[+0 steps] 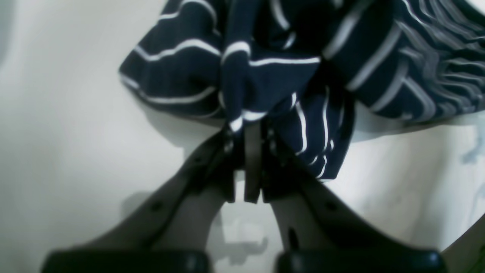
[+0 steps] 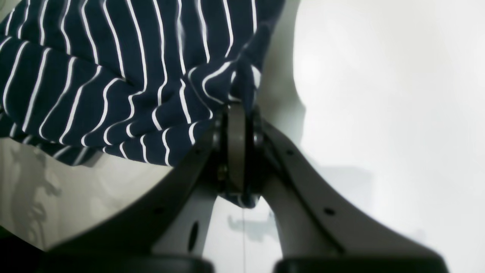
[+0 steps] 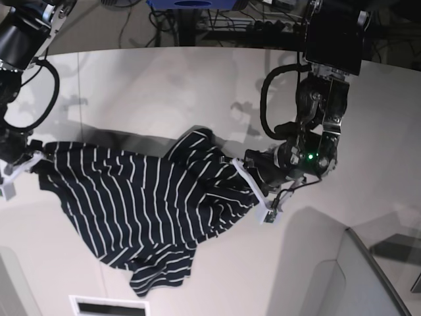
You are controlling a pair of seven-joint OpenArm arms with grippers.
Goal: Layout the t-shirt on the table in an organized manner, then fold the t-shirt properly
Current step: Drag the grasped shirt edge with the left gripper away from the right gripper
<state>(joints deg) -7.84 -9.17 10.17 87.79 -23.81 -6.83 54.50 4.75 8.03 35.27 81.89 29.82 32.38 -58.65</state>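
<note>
At my remote station, both arms have the t-shirt (image 3: 151, 197) pinched at opposite ends on the table (image 3: 164, 85), midway through the laying-out step. The left gripper (image 1: 252, 129) is clamped on a bunched fold of striped cloth, jaws pressed together with fabric spilling past them; the right gripper (image 2: 237, 113) is likewise closed tight on an edge of the shirt, a scrap of cloth showing below the jaws. From the base view the garment sprawls between the two grips, stretched along its upper edge but crumpled in the middle, with a loose flap trailing toward the near side.

I judge the fold itself has not begun. The next move, as I read it, calls for opening the left gripper to let go of its fold and moving it to another part of the shirt, while the right gripper keeps its hold.

Around the work: cables (image 3: 217, 26) hang behind the far table edge, and a grey panel (image 3: 355, 276) sits at the near corner beside the left arm, which I would keep the shirt clear of.
</note>
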